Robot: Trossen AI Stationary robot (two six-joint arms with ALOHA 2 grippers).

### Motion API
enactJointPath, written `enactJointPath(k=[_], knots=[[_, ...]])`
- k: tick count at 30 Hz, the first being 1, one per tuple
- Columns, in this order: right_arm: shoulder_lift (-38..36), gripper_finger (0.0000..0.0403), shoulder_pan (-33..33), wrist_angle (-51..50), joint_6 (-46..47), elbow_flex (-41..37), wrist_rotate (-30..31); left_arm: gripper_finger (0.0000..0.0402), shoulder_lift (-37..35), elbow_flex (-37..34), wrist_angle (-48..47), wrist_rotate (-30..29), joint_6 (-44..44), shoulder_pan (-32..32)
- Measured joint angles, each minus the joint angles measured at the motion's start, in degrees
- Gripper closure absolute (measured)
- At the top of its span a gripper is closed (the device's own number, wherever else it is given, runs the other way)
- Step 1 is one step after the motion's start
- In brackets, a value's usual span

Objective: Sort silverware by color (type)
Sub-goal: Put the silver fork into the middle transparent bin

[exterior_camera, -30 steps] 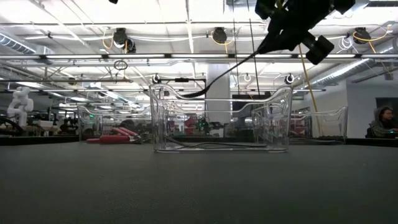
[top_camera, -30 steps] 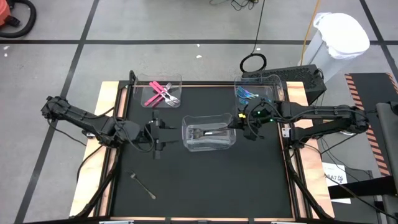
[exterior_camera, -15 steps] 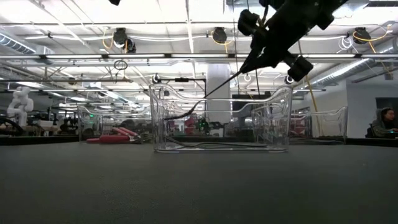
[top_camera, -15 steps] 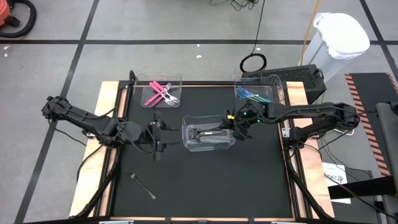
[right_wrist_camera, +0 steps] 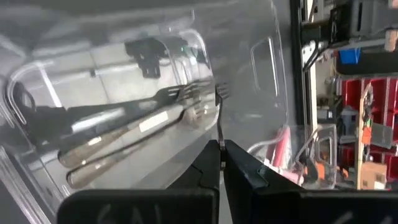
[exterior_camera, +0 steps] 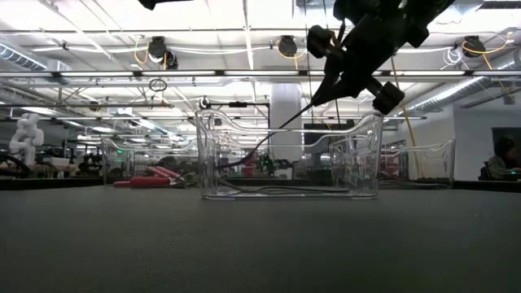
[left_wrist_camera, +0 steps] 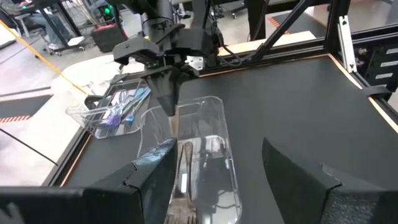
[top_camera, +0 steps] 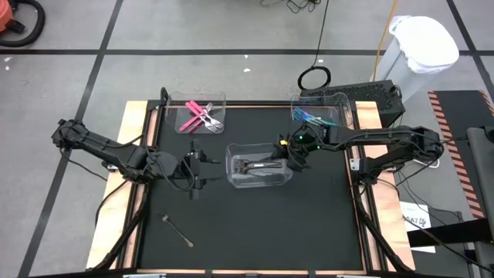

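**Grey fork now dipping into the middle bin**

The black table (top_camera: 255,224) carries three clear bins: one at the far left with the pink-handled pieces (top_camera: 199,116), one at the far right with the blue-teal pieces (top_camera: 309,116), and the middle bin (top_camera: 261,167), which holds the plain grey forks (right_wrist_camera: 124,127).

The right arm has shifted only a little by the middle bin over the last second. A second ago its claw hung by the bin's right-hand end with a thin grey fork (exterior_camera: 269,140) carried above the rim; now the right claw (top_camera: 292,153) sits over that end of the middle bin, and the fork slopes down from it with its tines below the rim, inside the walls. The claw's fingers are pinched tight on the end of the handle, seen plainly from its own wrist camera, where the fork's head (right_wrist_camera: 220,93) hangs just over the forks already lying there.

The left claw (top_camera: 194,167) has not budged; it waits just left of the middle bin, spread wide and holding nothing.

So this piece looks close to delivered; I'd judge only the let-go remains. One small grey piece (top_camera: 177,229) lies alone on the table near the front left, well apart from the bins, and looks like the last one unsorted.
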Motion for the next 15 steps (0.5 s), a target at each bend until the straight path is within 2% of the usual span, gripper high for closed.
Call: enactJointPath(k=[3, 15], knots=[[0.0, 0.0401, -0.1, 0.0, -0.1, 0.0, -1.8, 0.0166, 0.0, 0.0, 0.0, 0.0, -0.6, 0.0], [0.3, 0.0401, -0.1, -0.2, 0.0, 0.0, -1.8, 0.0166, 0.0, 0.0, 0.1, 0.0, -0.7, 0.0]])
